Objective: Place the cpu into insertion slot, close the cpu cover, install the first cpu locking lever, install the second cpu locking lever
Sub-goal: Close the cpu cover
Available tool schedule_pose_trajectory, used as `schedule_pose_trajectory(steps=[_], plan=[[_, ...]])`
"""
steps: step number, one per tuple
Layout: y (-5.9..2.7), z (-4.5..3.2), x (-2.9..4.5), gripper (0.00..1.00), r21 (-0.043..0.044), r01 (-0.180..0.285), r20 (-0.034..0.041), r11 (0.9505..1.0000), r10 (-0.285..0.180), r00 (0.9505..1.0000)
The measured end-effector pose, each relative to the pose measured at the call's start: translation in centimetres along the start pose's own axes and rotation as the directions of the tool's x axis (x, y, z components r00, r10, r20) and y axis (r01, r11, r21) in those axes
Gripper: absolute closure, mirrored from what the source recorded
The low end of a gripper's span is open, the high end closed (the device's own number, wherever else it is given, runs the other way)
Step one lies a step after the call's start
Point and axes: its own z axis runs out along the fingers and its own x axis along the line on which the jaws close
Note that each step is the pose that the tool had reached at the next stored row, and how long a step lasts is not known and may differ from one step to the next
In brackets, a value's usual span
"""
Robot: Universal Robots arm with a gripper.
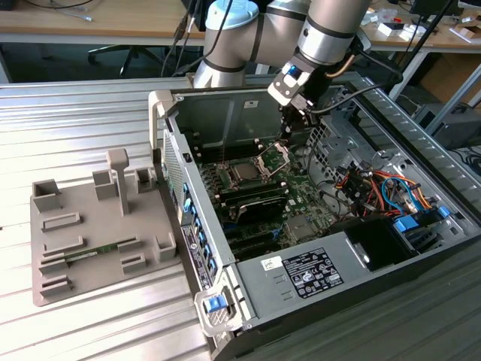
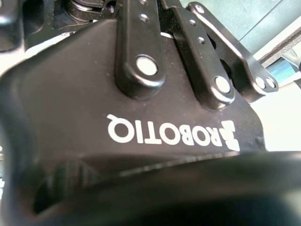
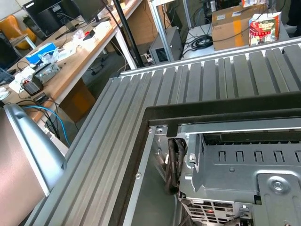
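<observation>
Over at the exterior view's left, a grey fixture tray [image 1: 105,282] is lying near the left edge of the ribbed metal tabletop [image 1: 90,113], well apart from the action; beside it the open computer case [image 1: 174,162] is taking up the tabletop's middle.

Inside, toward the case's back wall, the cpu [image 1: 244,173] is sitting silvery side up in the insertion slot [image 1: 230,179], so that first step looks done. Just to its right the cpu cover [image 1: 274,158] is standing tilted up on its hinge, not yet down. The gripper [image 1: 288,137] is hanging right above the cover's upper edge, close to it; touching or not, I cannot tell, but it is fully shut.

So I am reading this as the cover-closing step. Doing it well, to my eye, is meaning pressing on the frame's free edge, far from the hinge, and following its arc rather than shoving straight down. It is also meaning keeping clear of the cpu's top, so the window is settling around it and the chip isn't being nudged crooked; gentle force only.

Further right, coloured cables [image 1: 376,184] are crowding the case's right side; snagging them with the arm is the risk I am watching.
</observation>
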Motion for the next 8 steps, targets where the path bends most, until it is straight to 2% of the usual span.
schedule_pose_trajectory(steps=[8], plan=[[0.18,0.0,0.01,0.89,0.0,0.0,0.0,1.0,0.0,1.0]])
